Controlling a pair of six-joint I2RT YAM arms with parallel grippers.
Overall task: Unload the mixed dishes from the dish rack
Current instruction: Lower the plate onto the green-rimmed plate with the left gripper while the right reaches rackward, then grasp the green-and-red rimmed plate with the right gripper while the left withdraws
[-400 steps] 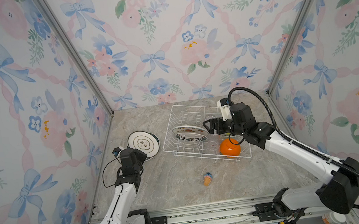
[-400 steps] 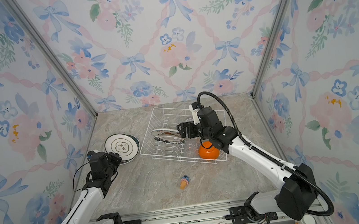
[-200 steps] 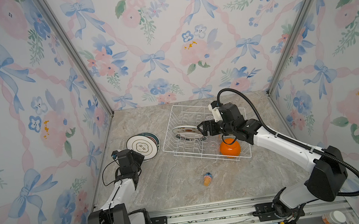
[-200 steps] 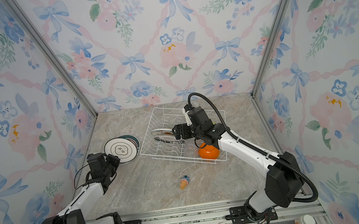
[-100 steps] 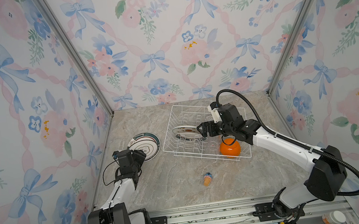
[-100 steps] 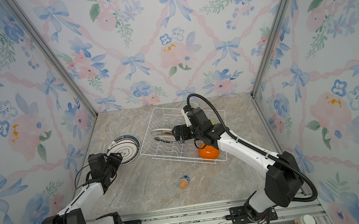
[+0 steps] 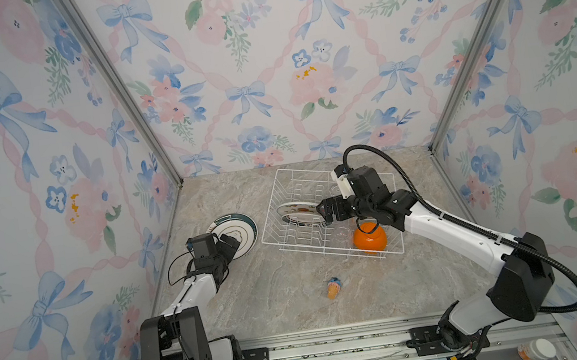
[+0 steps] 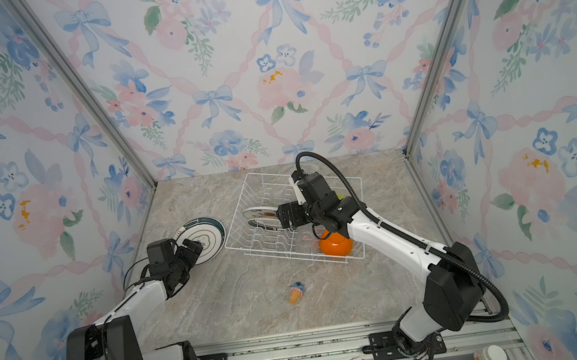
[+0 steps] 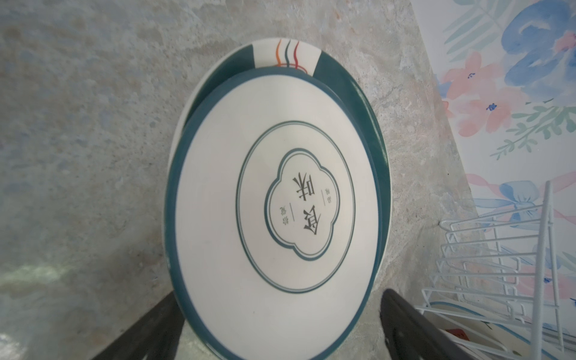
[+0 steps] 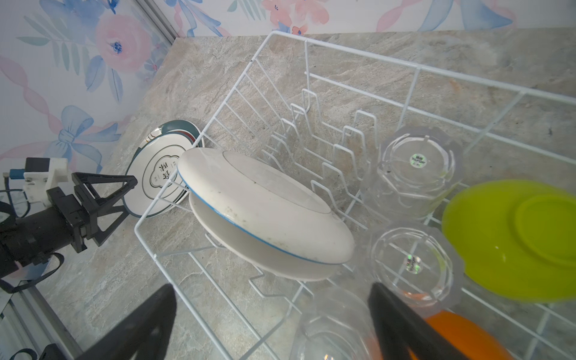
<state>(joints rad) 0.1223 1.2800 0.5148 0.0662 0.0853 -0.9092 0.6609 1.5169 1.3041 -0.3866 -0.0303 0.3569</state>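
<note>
Mid-unload: left pincer (image 7: 232, 240) wide at the near side of a stacked plate (image 9: 274, 218) — right pincer (image 7: 323, 213), wide too, must next pinch the rack plate (image 10: 265, 215) just ahead.

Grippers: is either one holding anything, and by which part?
Nothing held. The left gripper is open, fingers flanking the stacked plate at its near rim; the right gripper is open over the dish rack.
</note>
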